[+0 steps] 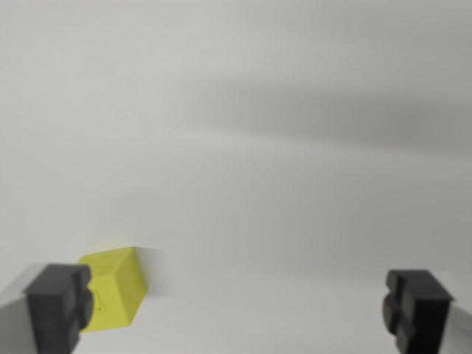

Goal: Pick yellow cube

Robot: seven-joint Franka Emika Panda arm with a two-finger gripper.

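1. Your gripper (pixel 236 310) stands wide open, holding nothing.
2. The yellow cube (pixel 114 287) sits at the wrist view's lower left, beside one finger (pixel 59 306) (partly hidden behind it).
3. A bare pale surface (pixel 280 184) surrounds it.

You had the yellow cube (pixel 114 287) low at the wrist view's left, resting on the pale surface, turned corner-on so two faces showed. Its left edge was hidden behind a dark finger pad. Image slightly blurred.
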